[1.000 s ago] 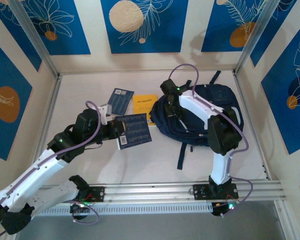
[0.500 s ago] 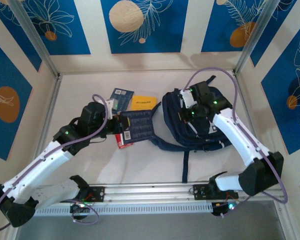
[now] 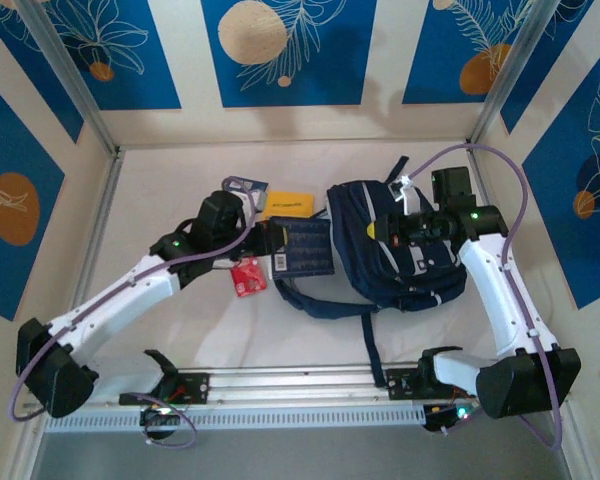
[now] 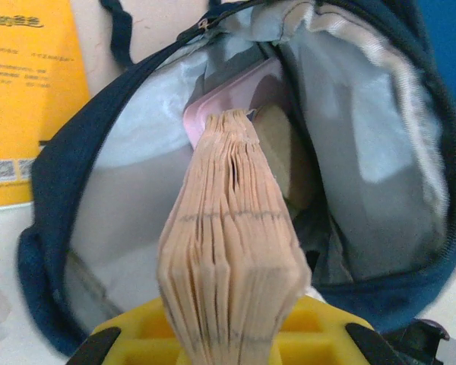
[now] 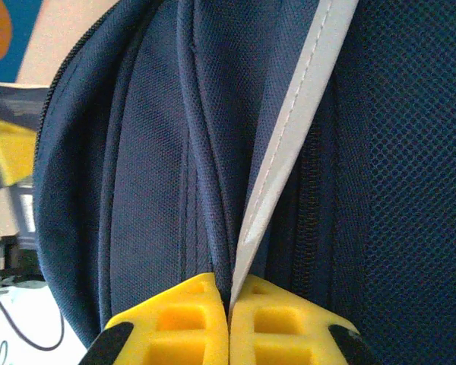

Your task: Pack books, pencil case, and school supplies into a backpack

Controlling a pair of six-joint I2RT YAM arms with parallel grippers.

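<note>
Perhaps pink case (image 4: 235,95) blocks book (image 4: 228,251).

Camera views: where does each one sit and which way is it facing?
Top external: above and behind the arm bases, looking down on the table; both arms show, left tool and right tool at the backpack.
Left wrist: on the left arm, looking past its yellow fingers into the open backpack; the navy book they clamp is edge-on.
Right wrist: on the right arm, looking along its shut fingers at backpack fabric pinched between them.
Shared: top external and left wrist both show the yellow book.
</note>
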